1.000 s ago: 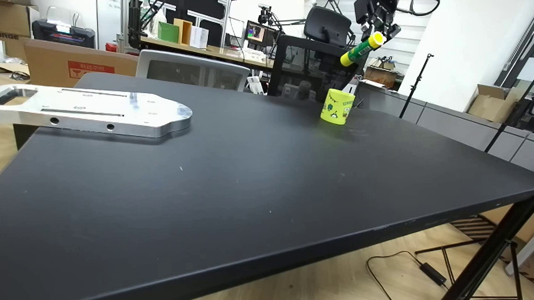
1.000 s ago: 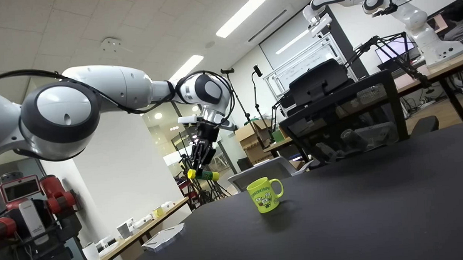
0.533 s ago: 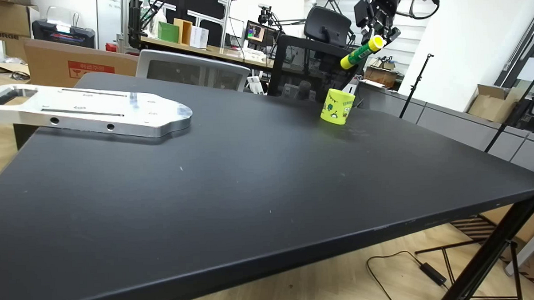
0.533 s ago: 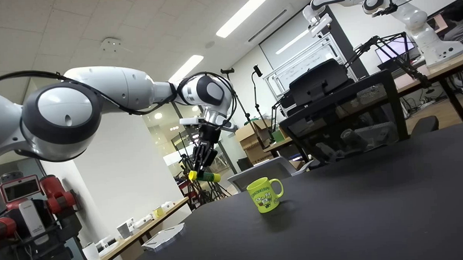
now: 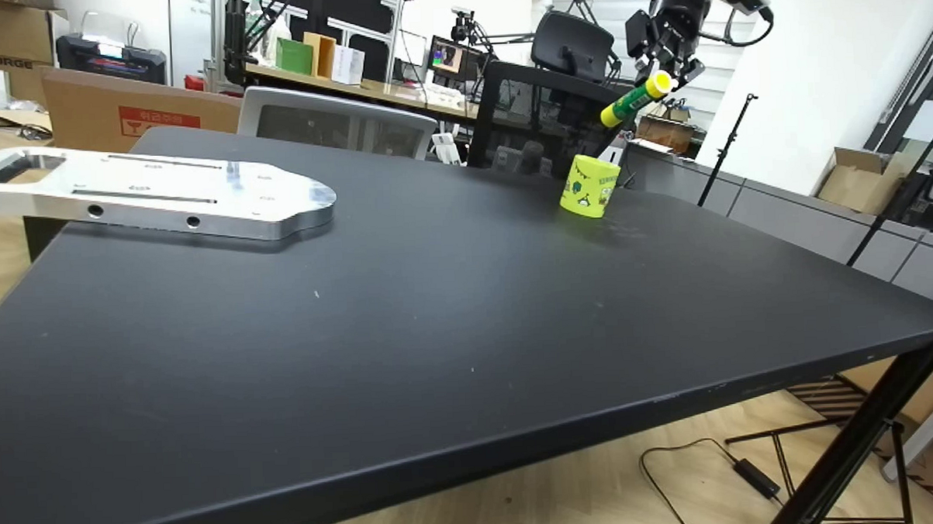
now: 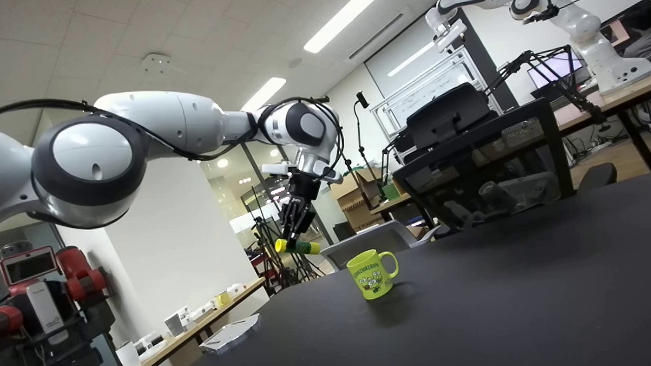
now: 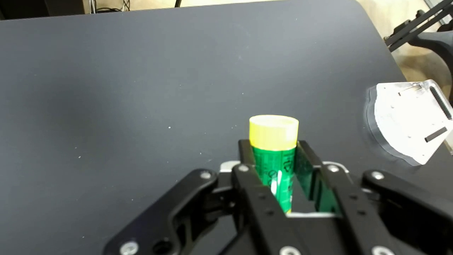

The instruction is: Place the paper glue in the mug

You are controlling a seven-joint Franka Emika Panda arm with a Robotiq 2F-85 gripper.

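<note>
The jaws have the glue (image 6: 302, 248), pinched from both sides and up in the air above the bench (image 5: 406, 311)! The mug (image 6: 369, 276) stands at four o'clock from it in an exterior view, near, no contact. This looks like the carry, so travel high, bring the glue squarely over the mug, then turn the grip so one end points straight down. Let it go crosswise and it could bridge the rim. So line up dead centre, sink that end inside, and only then ease the jaws apart.

Now, the hold itself! The glue lies crosswise between the jaws; in the wrist view its yellow end pokes past them at twelve o'clock and the green body runs down towards six. In both exterior views, most of its length juts out on the mug's side, so that's likely the end to send in first. Just how far it tilts, I can't swear to; both exterior views are skewed.
</note>
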